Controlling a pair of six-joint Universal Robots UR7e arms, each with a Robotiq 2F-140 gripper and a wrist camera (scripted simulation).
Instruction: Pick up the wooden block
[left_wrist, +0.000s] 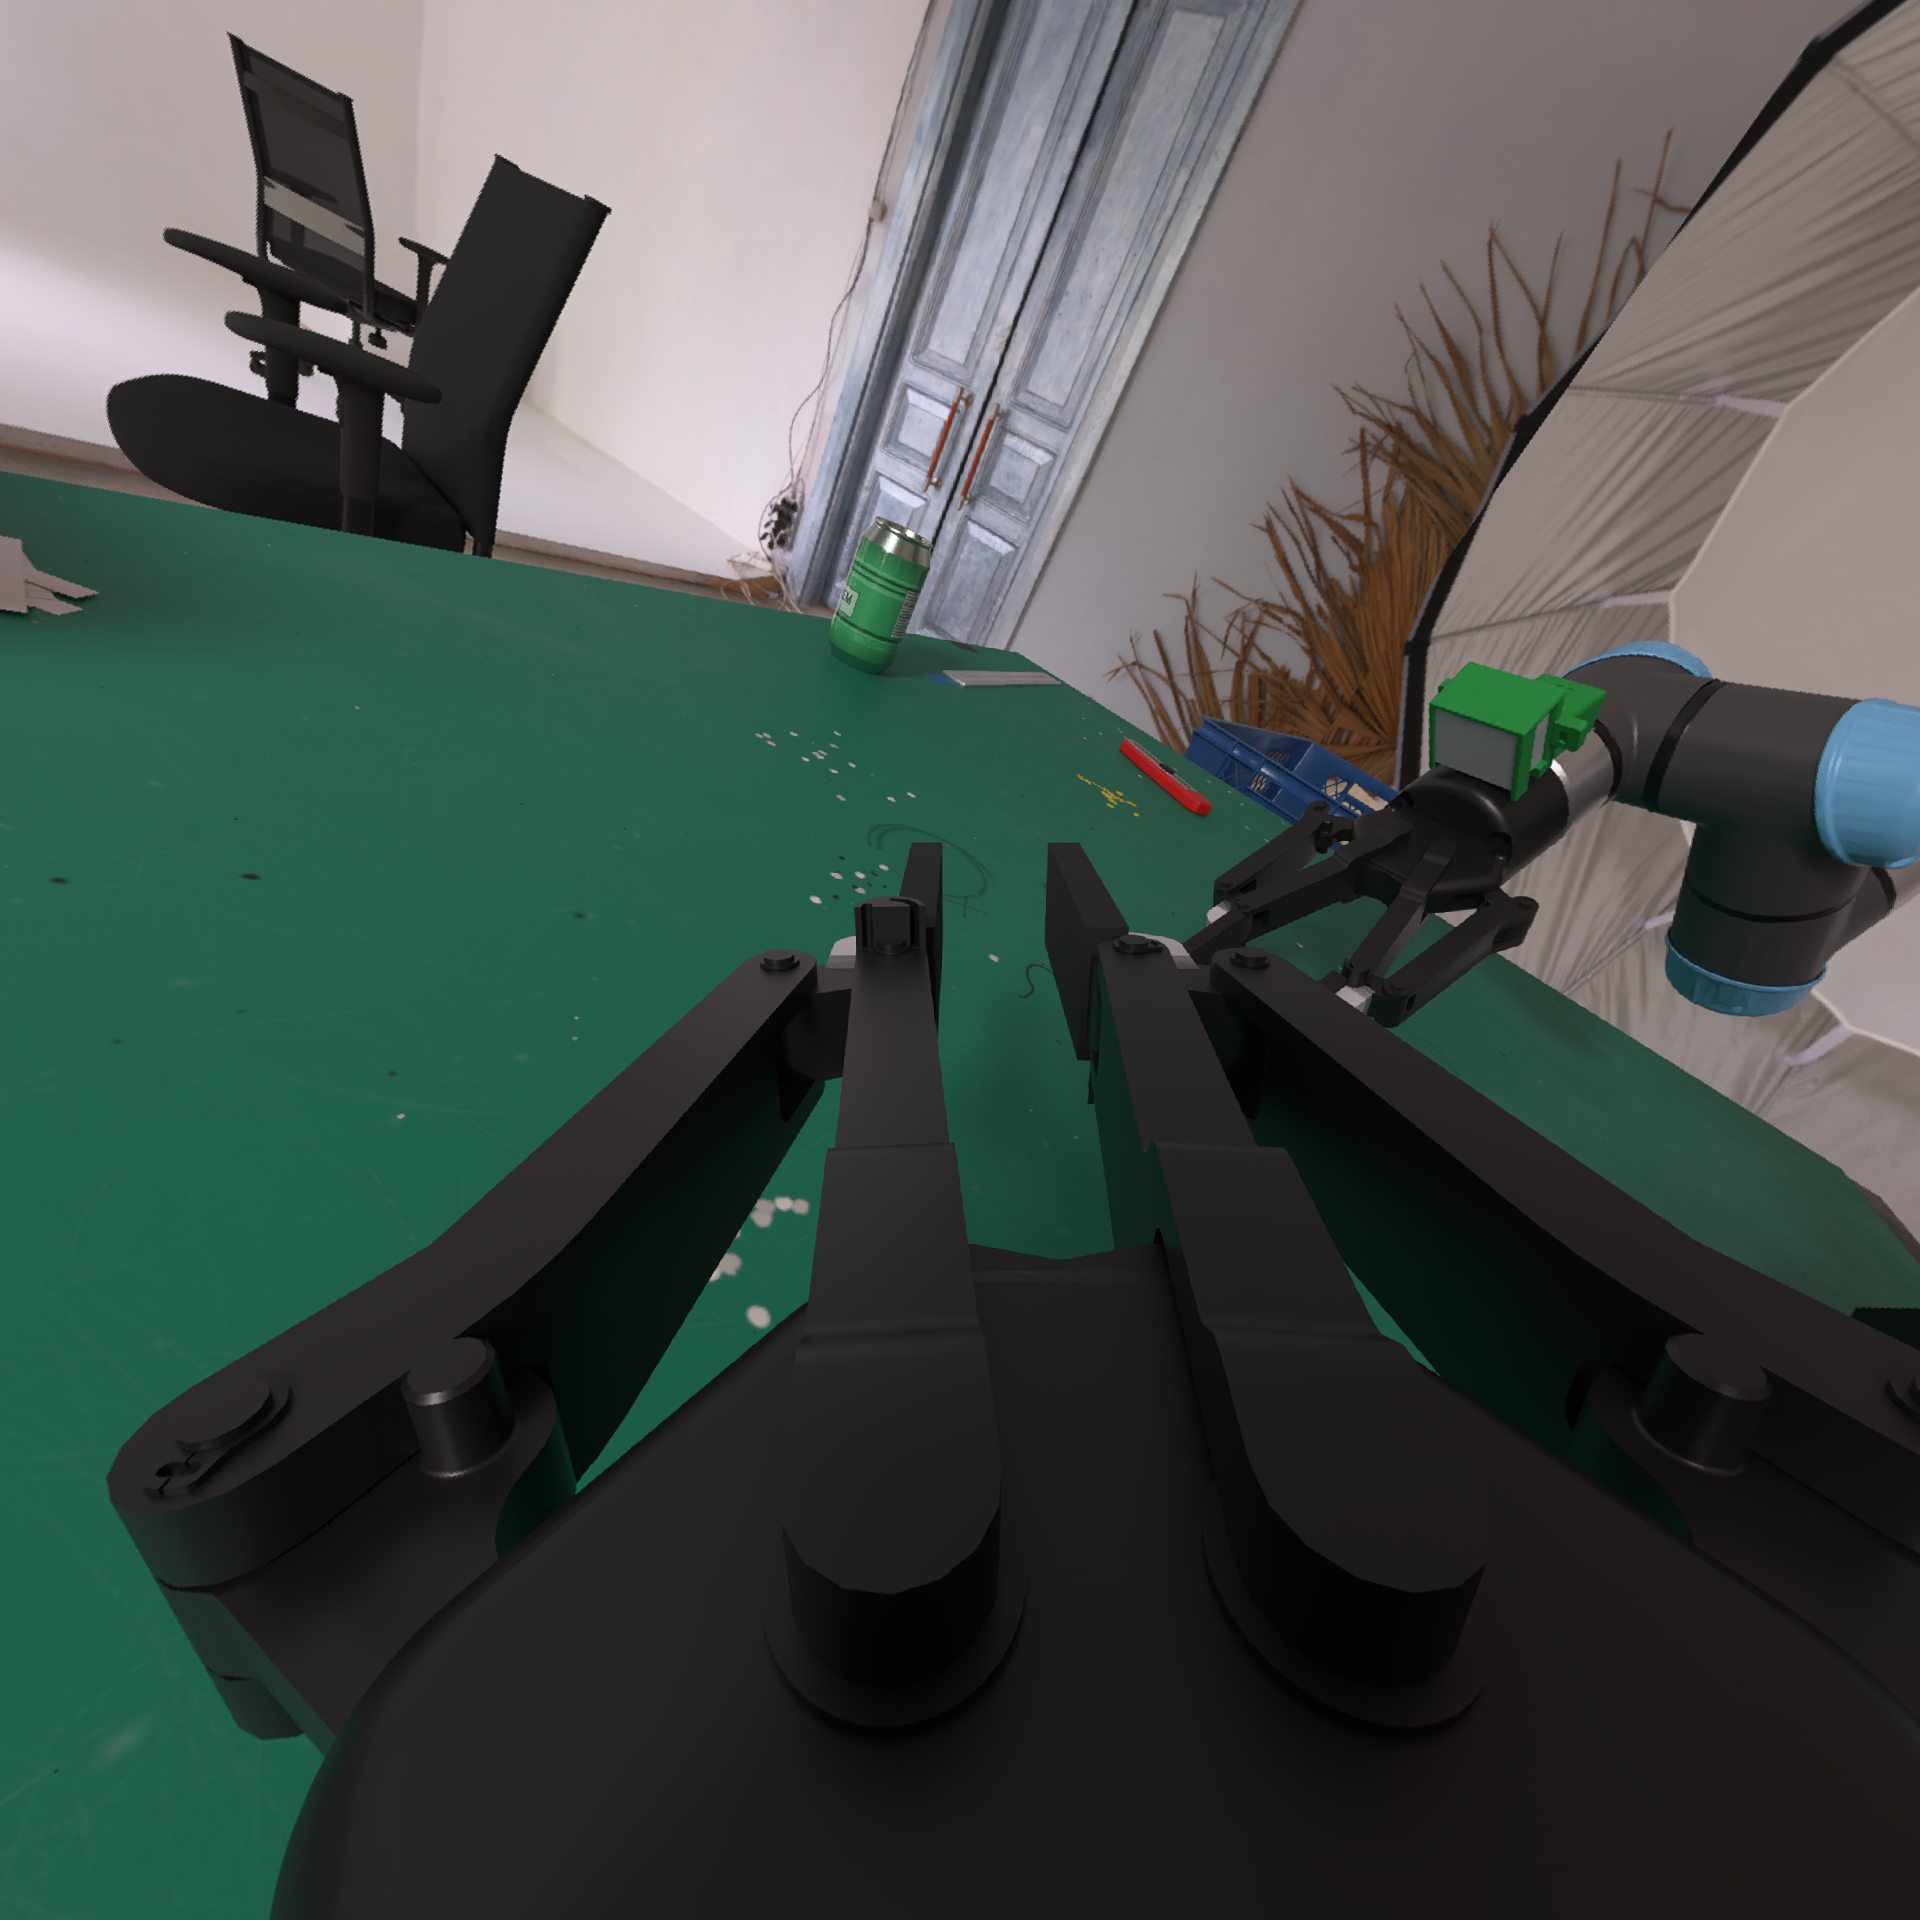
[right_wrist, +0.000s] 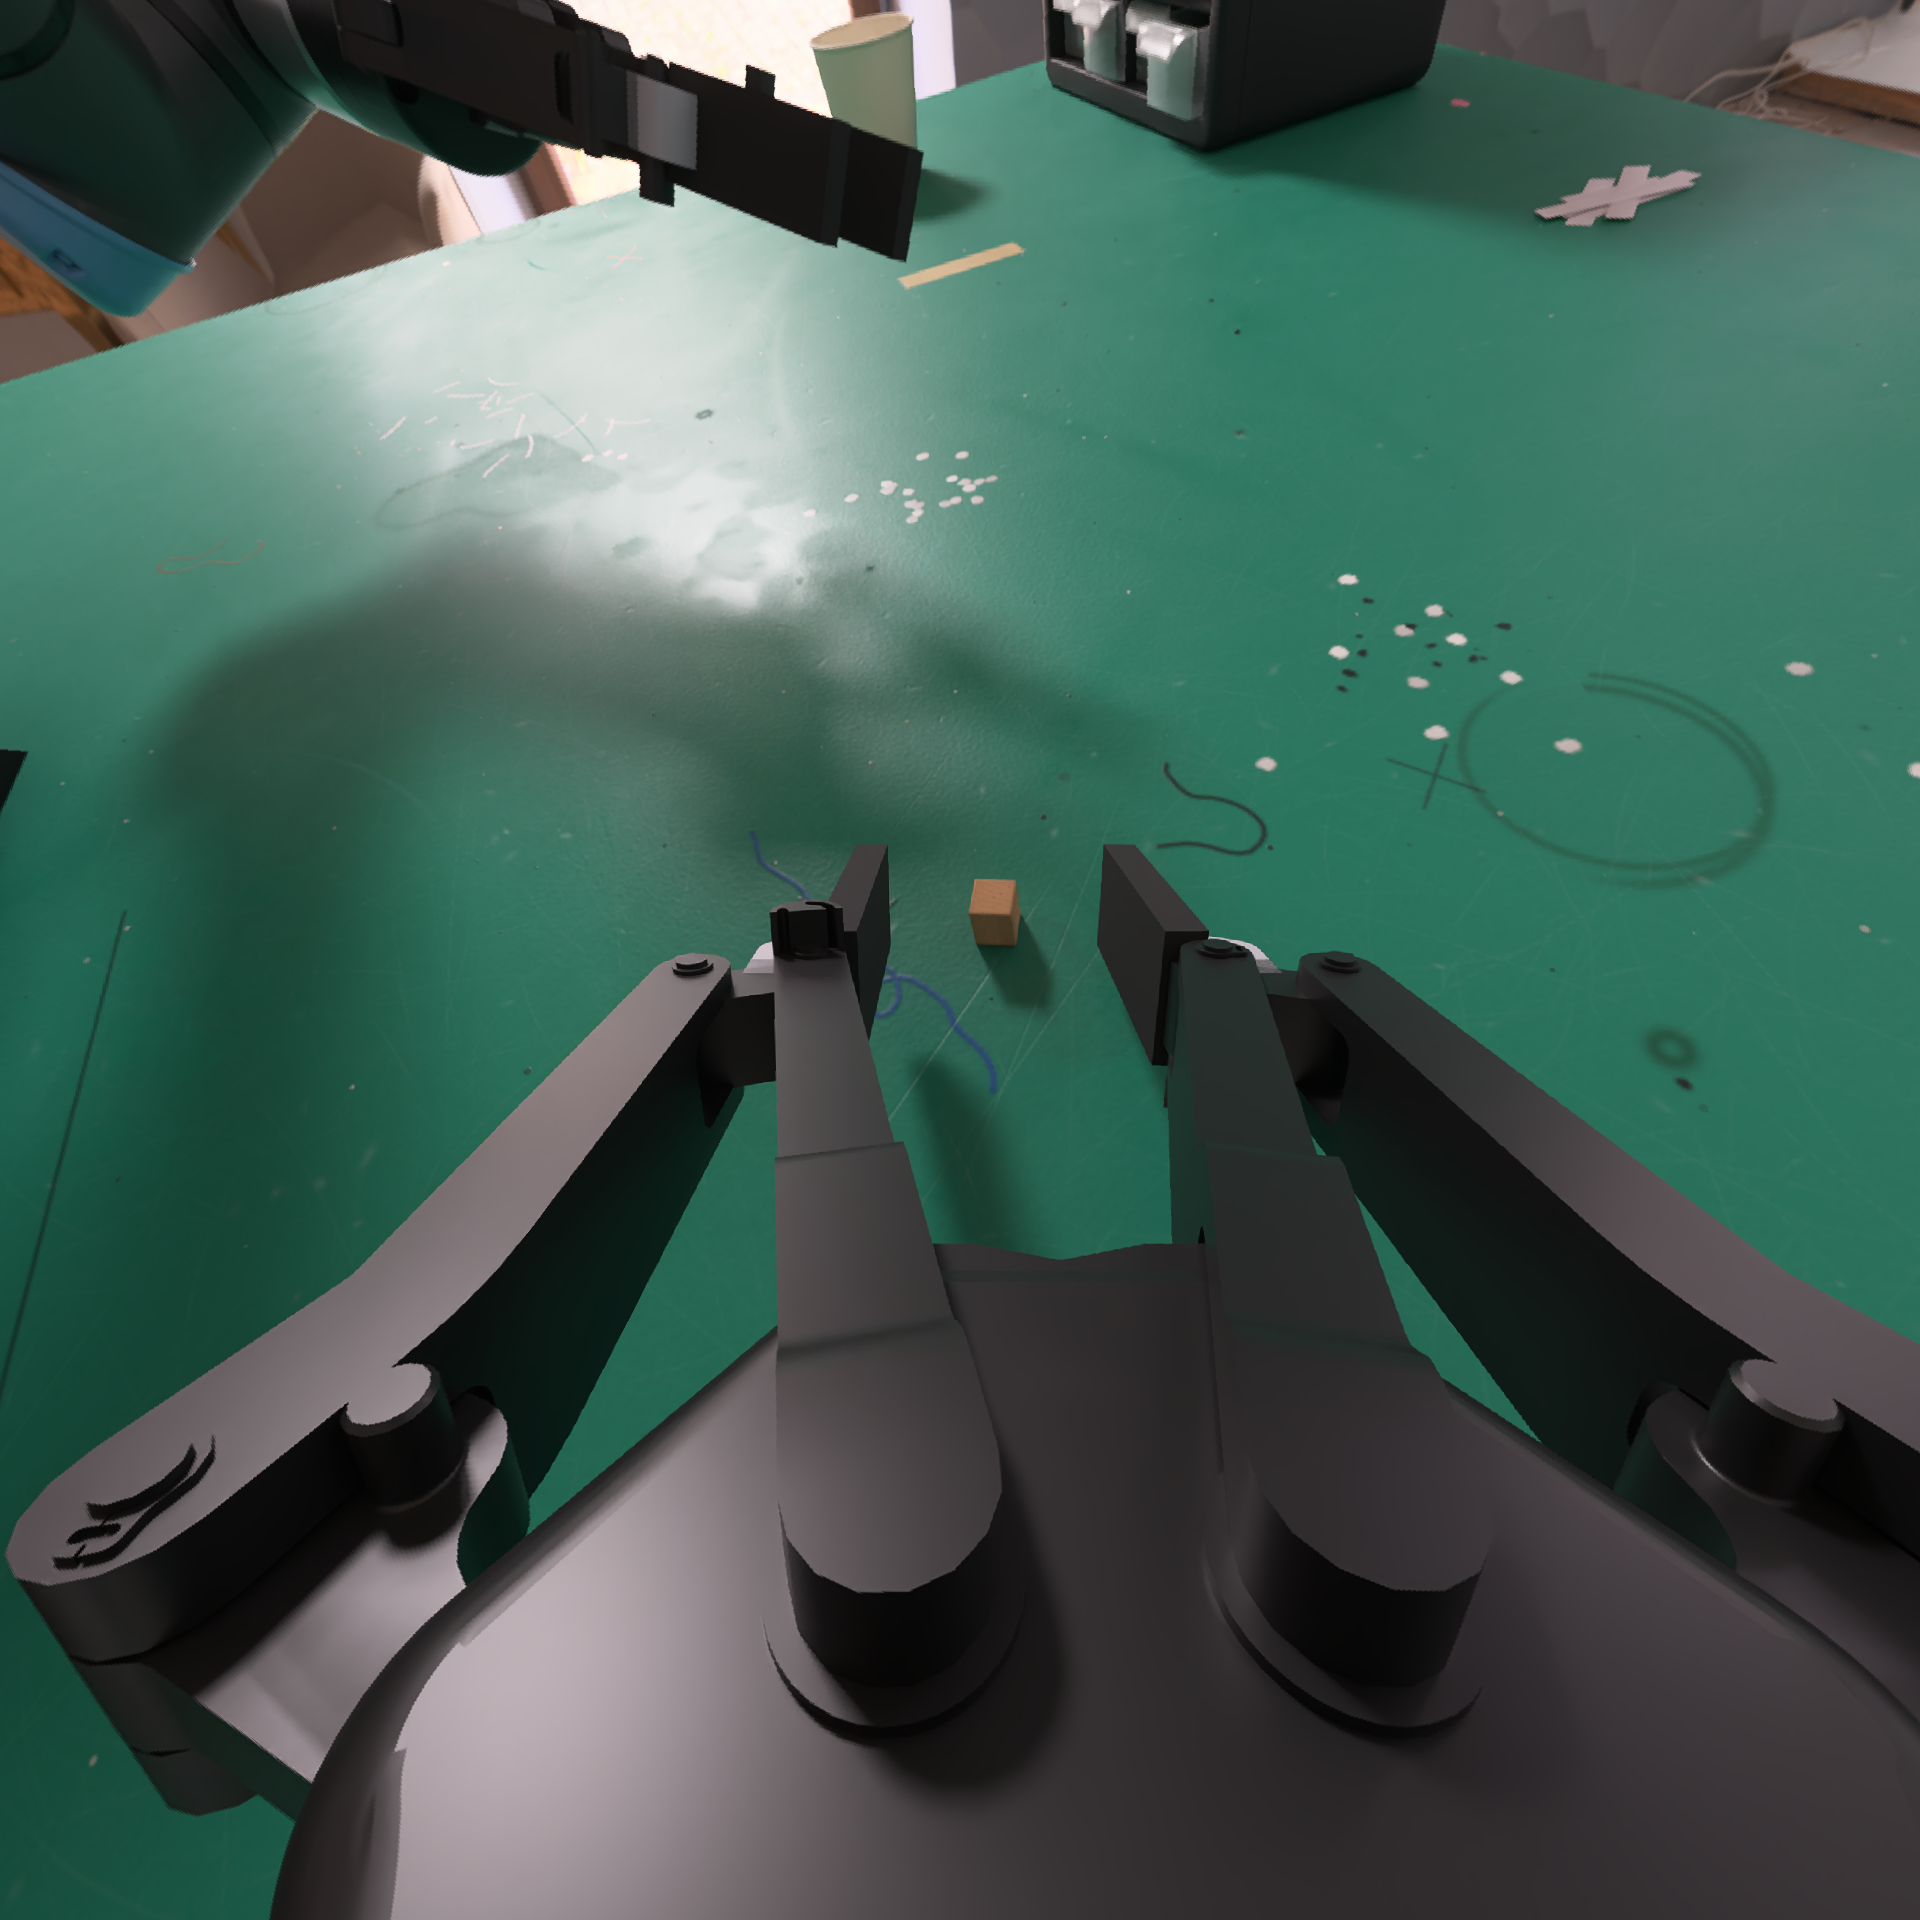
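Note:
A small tan wooden block (right_wrist: 993, 911) lies on the green table (right_wrist: 1351, 436). In the right wrist view it shows between my two fingers, a little closer to the left one. My right gripper (right_wrist: 994, 864) is open, empty and above the table, with neither pad touching the block. It also shows at the right in the left wrist view (left_wrist: 1283, 940). My left gripper (left_wrist: 994, 883) is open with a narrow gap and empty, hovering over bare table. It also shows at the top left of the right wrist view (right_wrist: 831, 197). The block does not show in the left wrist view.
A green can (left_wrist: 881, 594), a red bar (left_wrist: 1164, 775) and a blue crate (left_wrist: 1278, 764) are near the table's far edge. A paper cup (right_wrist: 868, 83), a black box (right_wrist: 1236, 62), a tan strip (right_wrist: 961, 265) and a grey tape cross (right_wrist: 1616, 195) lie beyond the block.

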